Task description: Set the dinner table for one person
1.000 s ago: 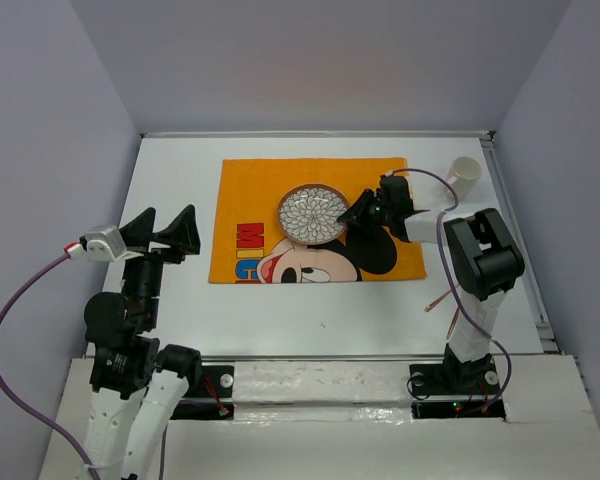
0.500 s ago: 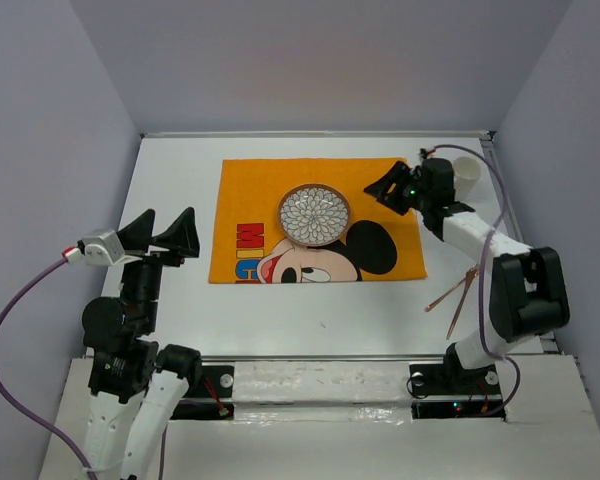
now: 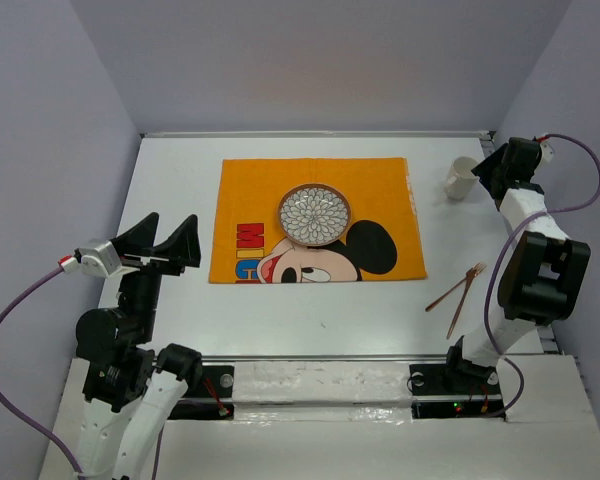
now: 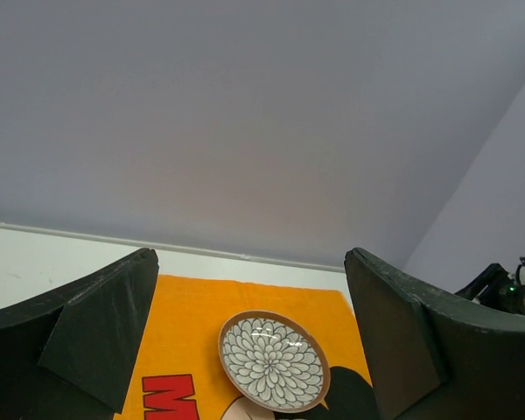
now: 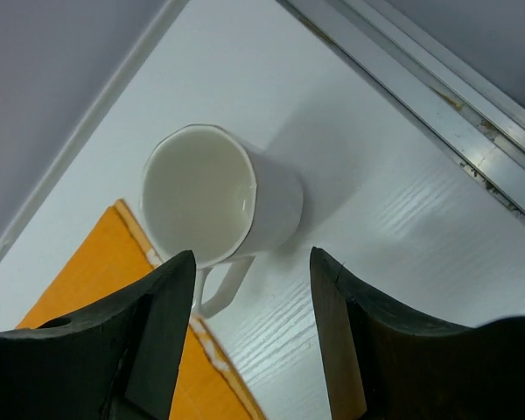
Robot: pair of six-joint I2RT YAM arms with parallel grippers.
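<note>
The white dinner table (image 3: 280, 320) carries an orange Mickey Mouse mat (image 3: 260, 190). A round flower-patterned plate (image 3: 314, 215) lies on the mat's middle. A white mug (image 3: 462, 177) stands upright off the mat's far right corner. My right gripper (image 3: 488, 172) is open and empty just right of the mug. In the right wrist view the mug (image 5: 219, 192) sits just beyond the open fingers (image 5: 252, 332), its handle toward the left finger. My left gripper (image 3: 170, 243) is open and empty, raised over the table's left side. It faces the far wall.
Two thin brown utensils (image 3: 458, 290), one a fork, lie on the bare table right of the mat's near corner. A metal rail (image 5: 437, 114) runs along the table's right edge close to the mug. Grey walls enclose the table.
My right arm swung from beside the plate over the mat to the far right, ending at the mug. The utensils came fully into view. My left gripper shifted slightly.
</note>
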